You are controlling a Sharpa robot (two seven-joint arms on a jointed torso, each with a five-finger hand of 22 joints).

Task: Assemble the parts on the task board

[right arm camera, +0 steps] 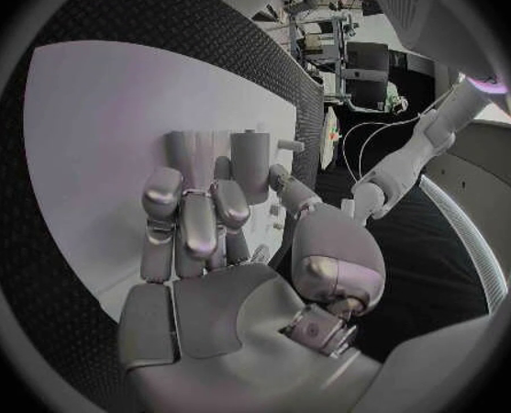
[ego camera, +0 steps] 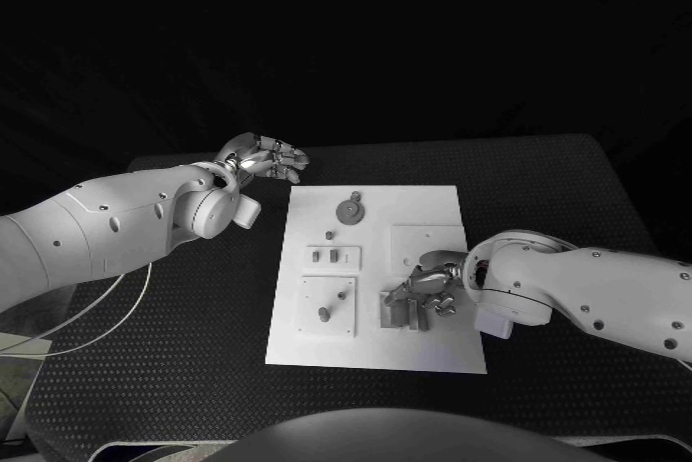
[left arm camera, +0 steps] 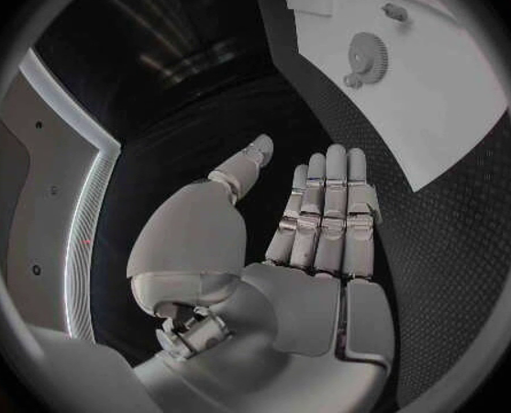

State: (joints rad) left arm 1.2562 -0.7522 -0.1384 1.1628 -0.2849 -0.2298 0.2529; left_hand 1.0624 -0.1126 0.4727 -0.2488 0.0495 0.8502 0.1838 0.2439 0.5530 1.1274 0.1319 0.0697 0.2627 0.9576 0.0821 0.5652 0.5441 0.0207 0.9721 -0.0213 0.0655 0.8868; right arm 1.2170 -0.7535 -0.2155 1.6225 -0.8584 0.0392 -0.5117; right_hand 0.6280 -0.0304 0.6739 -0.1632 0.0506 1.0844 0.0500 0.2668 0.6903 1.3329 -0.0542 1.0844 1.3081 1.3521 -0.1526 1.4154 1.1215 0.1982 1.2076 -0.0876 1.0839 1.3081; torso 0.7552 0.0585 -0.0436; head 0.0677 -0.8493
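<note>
Board: white plate, middle of black table, long side running away from the robot.

Gear: grey, toothed, lying flat at the board's far end; seen again in the left wrist view, with a small knob at its rim.

Pegs: two short grey pieces, side by side on a raised square left of the board's centre.

Near-left square: raised pad carrying a small grey piece and a slim pin.

Blank pad: raised square on the board's right half, beyond the right hand.

Block: grey upright part with several posts, near-right area of the board, directly under the right hand; in the right wrist view its cylinders stand at the fingertips.

Right hand: over the near-right of the board, fingers curled down around the block; whether it truly grips the block cannot be told.

Left hand: off the board, above the table by the board's far-left corner; fingers straight and side by side, thumb apart, holding nothing.
</note>
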